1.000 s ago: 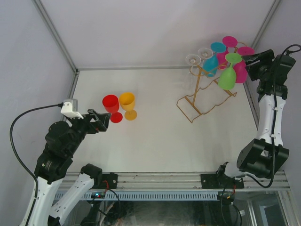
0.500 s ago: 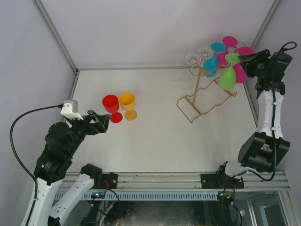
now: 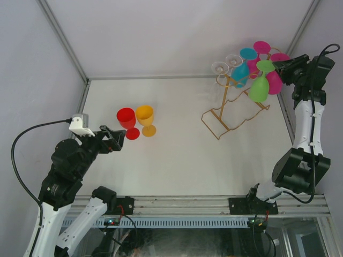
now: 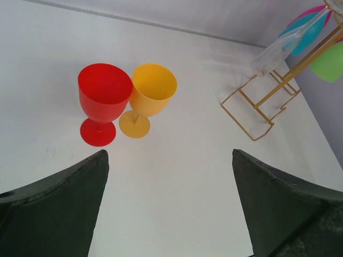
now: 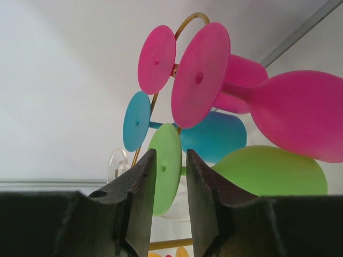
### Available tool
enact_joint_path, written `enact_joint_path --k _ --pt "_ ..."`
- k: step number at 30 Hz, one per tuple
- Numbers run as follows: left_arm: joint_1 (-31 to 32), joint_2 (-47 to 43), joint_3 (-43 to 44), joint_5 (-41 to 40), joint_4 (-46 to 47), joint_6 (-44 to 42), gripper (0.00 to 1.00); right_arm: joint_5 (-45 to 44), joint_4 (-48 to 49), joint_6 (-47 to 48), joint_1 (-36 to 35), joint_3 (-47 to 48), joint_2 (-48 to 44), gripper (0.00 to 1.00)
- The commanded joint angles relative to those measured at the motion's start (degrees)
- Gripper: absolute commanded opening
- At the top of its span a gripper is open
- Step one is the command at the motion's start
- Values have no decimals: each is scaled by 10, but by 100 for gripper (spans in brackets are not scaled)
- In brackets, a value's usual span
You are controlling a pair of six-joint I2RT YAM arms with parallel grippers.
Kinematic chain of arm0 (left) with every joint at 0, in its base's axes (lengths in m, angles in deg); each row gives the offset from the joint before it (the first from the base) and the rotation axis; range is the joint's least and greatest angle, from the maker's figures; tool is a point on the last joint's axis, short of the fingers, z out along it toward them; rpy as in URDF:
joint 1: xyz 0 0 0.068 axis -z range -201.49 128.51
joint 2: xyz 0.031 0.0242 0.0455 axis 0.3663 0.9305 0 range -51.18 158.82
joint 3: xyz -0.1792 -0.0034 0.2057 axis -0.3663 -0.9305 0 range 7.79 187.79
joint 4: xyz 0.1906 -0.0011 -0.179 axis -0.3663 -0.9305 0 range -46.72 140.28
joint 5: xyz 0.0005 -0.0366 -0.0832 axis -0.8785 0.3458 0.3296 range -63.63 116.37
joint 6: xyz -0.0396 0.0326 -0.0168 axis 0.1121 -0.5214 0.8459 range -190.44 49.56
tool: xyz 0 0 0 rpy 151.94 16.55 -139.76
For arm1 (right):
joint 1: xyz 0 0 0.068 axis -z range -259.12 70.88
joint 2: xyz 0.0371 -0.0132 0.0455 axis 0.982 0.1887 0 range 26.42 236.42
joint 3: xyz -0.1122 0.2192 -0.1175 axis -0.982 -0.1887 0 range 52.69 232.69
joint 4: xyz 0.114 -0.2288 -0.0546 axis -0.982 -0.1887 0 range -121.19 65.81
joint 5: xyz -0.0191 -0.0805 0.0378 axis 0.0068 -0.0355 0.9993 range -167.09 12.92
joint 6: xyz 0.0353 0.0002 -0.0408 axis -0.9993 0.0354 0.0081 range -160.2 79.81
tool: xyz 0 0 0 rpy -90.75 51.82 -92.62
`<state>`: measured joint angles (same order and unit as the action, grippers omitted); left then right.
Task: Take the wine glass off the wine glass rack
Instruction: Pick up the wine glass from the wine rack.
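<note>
Right gripper (image 5: 171,155): jaws narrowly apart at foot of lime-green plastic wine glass (image 3: 259,88), grip unconfirmed | left gripper (image 4: 169,155): jaws wide apart, near left | gold wire wine glass rack (image 3: 210,127): far right.

Red glass (image 4: 104,88) beside yellow glass (image 4: 154,90) on the white table (image 4: 177,176), wine glass rack (image 4: 284,80) at far right.

Wine glass rack (image 3: 228,107): thin gold wire, rectangular base flat on table, slanted stem, curled loop arms on top. Green wine glass (image 3: 259,89) hangs tilted from arm at rack's near right, foot up, bowl down. Blue wine glass (image 3: 240,73), two pink wine glasses (image 3: 275,81) and two clear wine glasses (image 3: 220,68) hang alongside. Red wine glass (image 3: 126,118) and yellow wine glass (image 3: 144,115) stand upright side by side, well left of rack.
</note>
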<state>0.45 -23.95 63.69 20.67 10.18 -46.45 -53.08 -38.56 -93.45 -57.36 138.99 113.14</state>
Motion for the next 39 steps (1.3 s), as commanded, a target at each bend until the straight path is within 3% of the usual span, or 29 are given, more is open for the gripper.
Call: enact_joint_path --k 1,14,27,32,39 --pt "-3 -3 1 -1 11 2 100 -6 1 20 -5 36 3 28" --pt "-3 -5 3 -1 8 0 100 4 -9 16 -7 42 20 26" --pt "-3 -6 10 -12 9 2 100 -8 -16 24 -9 43 14 15" --pt "-3 -4 9 -8 9 3 100 -22 -25 32 -10 43 9 23" --pt "-3 -4 9 -7 9 3 100 -32 -24 42 -13 43 4 21"
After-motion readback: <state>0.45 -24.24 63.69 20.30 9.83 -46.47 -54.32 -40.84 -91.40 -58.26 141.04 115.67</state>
